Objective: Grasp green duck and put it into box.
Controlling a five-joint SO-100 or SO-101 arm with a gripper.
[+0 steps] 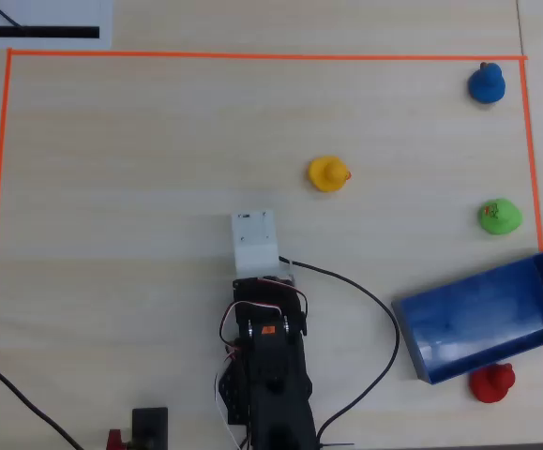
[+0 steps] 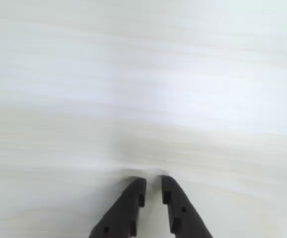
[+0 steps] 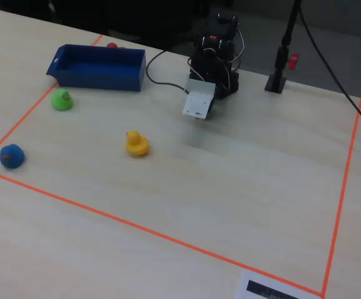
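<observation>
So at this point the arm hadn't gone anywhere near the target. The pincer sat folded in close to the base, low in the middle of the overhead view, and the wrist view showed its two black tips nearly together with just a thin gap, holding nothing, only bare pale table under them.

The green duck was way off at the right edge of the overhead view, just inside the orange tape line. The box lay just below it in that view, angled a bit, and it looked empty. In the fixed view the same pair sat at the upper left, duck just in front of the box.

Watch the decoys: yellow duck near the center, blue duck in the top right corner, and a red duck tucked right against the box's lower wall.

My take on doing the reach well: swing toward the right side first, spread the tips wide before coming down, and drop straight over the rounded body, not sliding in from the side (a light rubber duck would probably just scoot away or roll toward the tape). Center it in the wrist view before closing. The carry afterwards should be short since the box is so near.
</observation>
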